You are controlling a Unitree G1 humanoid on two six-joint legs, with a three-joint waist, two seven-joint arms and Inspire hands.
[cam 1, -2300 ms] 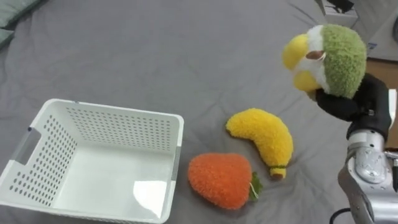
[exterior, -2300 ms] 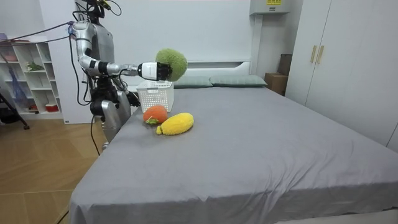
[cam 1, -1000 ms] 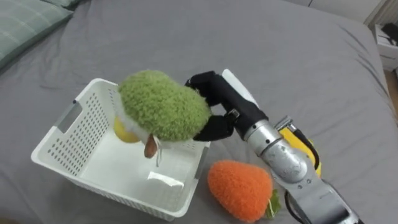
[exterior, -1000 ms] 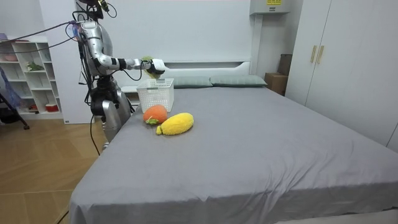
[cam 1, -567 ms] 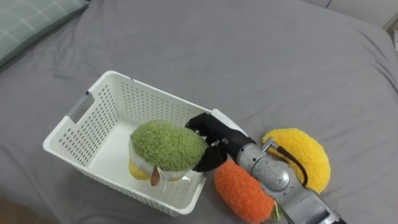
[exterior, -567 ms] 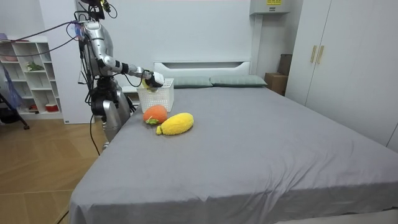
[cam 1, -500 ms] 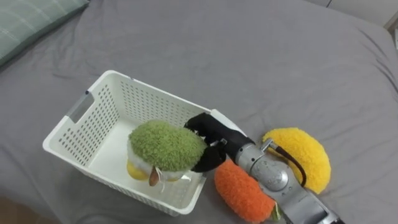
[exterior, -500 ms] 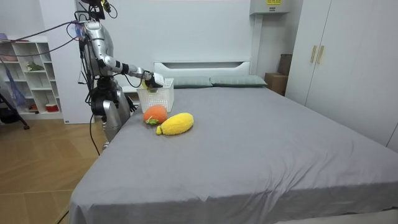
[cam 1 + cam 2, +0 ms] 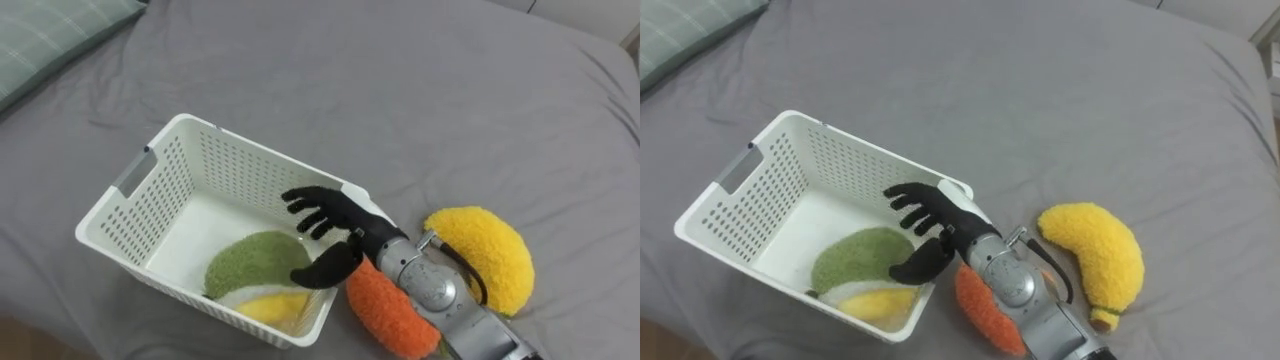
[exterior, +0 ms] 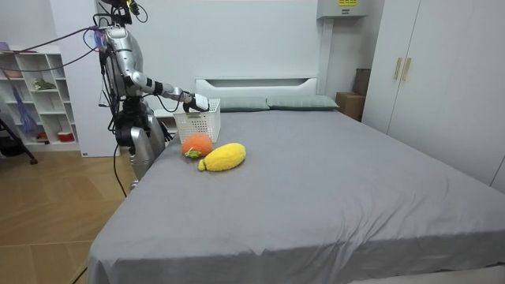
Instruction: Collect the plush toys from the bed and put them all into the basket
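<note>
So the green and yellow plush [image 9: 250, 268] is lying down in the white basket [image 9: 232, 168], near its front wall, and the right hand [image 9: 352, 236] sits over the basket's right wall with fingers spread wide, holding nothing. Two left on the bed [image 9: 400, 90]: the orange plush [image 9: 385, 312] right next to that wall, partly hidden by the wrist, and the yellow banana plush [image 9: 482, 252] just beside it on the far side. My guess is these are dead easy to handle: light, squishy, fuzzy enough not to slip, nothing to break. They'll give under the fingers though, so I'd wrap around the fat middle, not pinch an end. For the banana, go for the thick part of the curve, since the skinny tip would probably just fold away
</note>
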